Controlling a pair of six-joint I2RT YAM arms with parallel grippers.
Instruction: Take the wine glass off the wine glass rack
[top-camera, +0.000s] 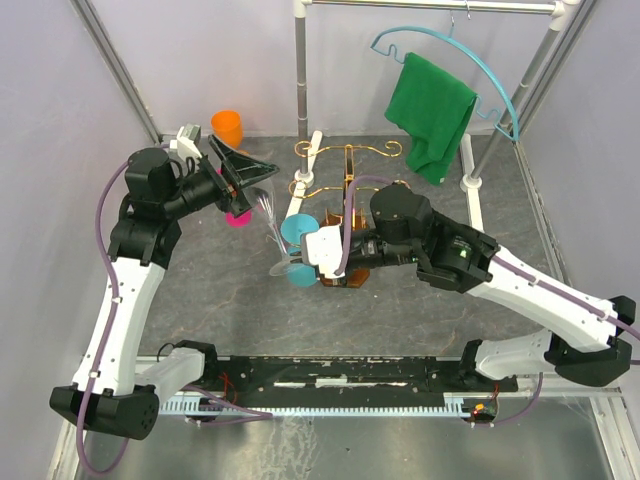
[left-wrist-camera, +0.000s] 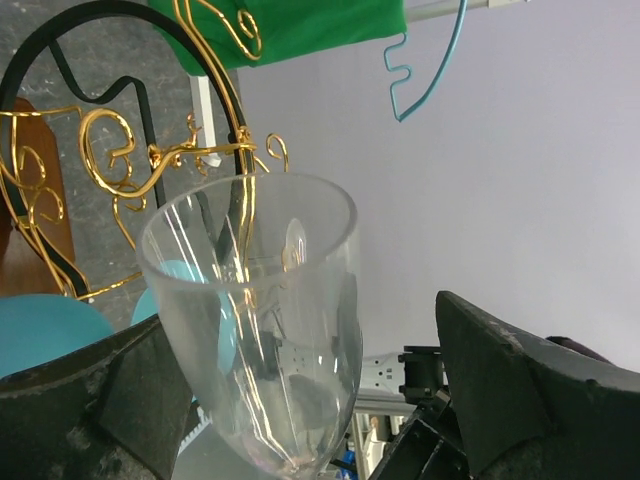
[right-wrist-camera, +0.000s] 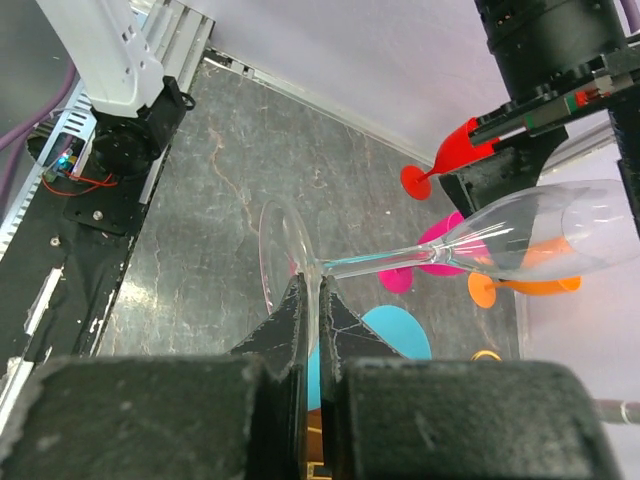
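Note:
A clear wine glass (top-camera: 270, 212) lies roughly on its side in the air, left of the wine glass rack (top-camera: 347, 160) with its gold wire arms and brown base. My right gripper (top-camera: 300, 264) is shut on the glass's foot (right-wrist-camera: 283, 258), the disc pinched between the fingertips (right-wrist-camera: 296, 300). The stem (right-wrist-camera: 385, 262) runs toward the bowl (right-wrist-camera: 545, 232). My left gripper (top-camera: 247, 182) is open, its two fingers wide apart on either side of the bowl (left-wrist-camera: 262, 330); the right finger (left-wrist-camera: 530, 385) stands clear of it. The rack's gold curls (left-wrist-camera: 120, 160) show behind.
Coloured glasses hang on or stand by the rack: cyan (top-camera: 297, 228), pink (top-camera: 238, 217), red (right-wrist-camera: 455, 158) and orange (right-wrist-camera: 520, 285). An orange cup (top-camera: 227, 127) stands at the back left. A green towel (top-camera: 430, 112) hangs on a blue hanger from the grey rail (top-camera: 430, 6).

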